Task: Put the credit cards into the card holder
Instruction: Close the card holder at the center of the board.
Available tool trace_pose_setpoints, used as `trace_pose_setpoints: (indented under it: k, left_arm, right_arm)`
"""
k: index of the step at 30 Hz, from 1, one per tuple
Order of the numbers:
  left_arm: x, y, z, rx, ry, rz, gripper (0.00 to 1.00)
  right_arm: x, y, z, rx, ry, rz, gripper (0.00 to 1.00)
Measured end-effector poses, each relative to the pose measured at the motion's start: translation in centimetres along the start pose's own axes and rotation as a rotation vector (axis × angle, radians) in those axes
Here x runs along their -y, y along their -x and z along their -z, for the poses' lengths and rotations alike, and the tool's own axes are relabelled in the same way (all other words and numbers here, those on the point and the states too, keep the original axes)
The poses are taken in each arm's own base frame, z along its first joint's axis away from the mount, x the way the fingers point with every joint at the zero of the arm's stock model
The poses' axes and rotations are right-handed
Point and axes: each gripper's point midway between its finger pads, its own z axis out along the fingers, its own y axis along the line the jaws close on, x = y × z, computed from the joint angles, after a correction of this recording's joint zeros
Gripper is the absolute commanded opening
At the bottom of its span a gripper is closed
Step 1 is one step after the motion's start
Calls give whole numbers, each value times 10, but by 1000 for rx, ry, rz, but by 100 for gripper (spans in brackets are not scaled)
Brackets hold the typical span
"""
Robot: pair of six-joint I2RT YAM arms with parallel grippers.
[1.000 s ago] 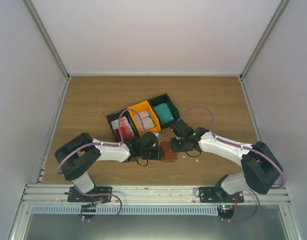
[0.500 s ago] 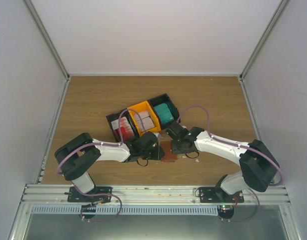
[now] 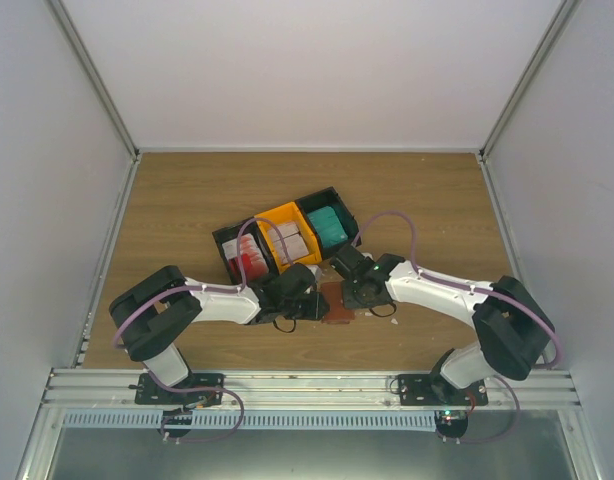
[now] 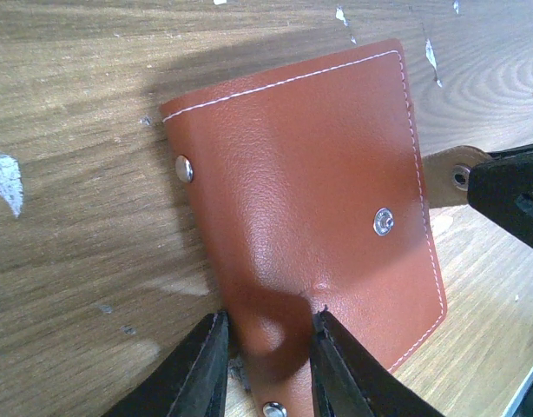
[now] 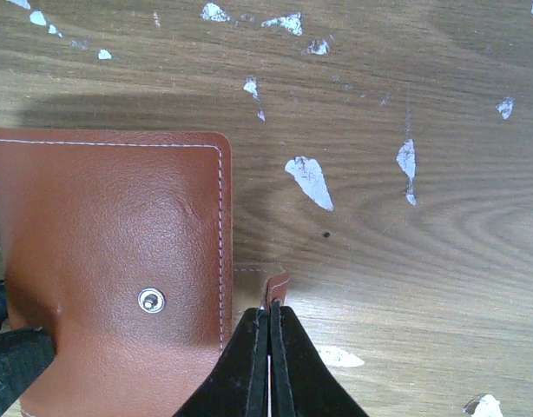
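The card holder [image 3: 337,307] is a closed reddish-brown leather wallet lying flat between my grippers. In the left wrist view, my left gripper [image 4: 266,326] straddles the near end of the card holder [image 4: 310,174], and the leather puckers between its fingers. In the right wrist view, my right gripper [image 5: 270,306] is shut on the small strap tab [image 5: 278,285] that sticks out from the card holder's [image 5: 110,226] edge. The credit cards stand in bins behind: red [image 3: 249,260], white-pinkish [image 3: 292,240], teal [image 3: 330,228].
Three joined bins stand just behind the wallet: a black one [image 3: 227,243] on the left, an orange one [image 3: 277,215] in the middle and a black one [image 3: 327,194] on the right. Tiny white scraps [image 5: 308,180] dot the wood. Grey walls enclose the table.
My right arm has shifted a little to the left, and its gripper has closed on the wallet's tab. The left arm and the wallet have not visibly moved.
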Motion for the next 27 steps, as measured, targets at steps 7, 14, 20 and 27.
trace_pose_setpoints:
  k: [7,14,20,27]
  left_arm:
    - [0,0,0,0,0,0,29]
    - [0,0,0,0,-1,0,29]
    - [0,0,0,0,0,0,29]
    - [0,0,0,0,-1,3,28]
  right_arm:
    - [-1,1,1,3,1,0,6]
    - [-1,2,2,6,2,0,0]
    - [-4,5,2,15,16,17,1]
    - [-27,11,3,30,124,109,1]
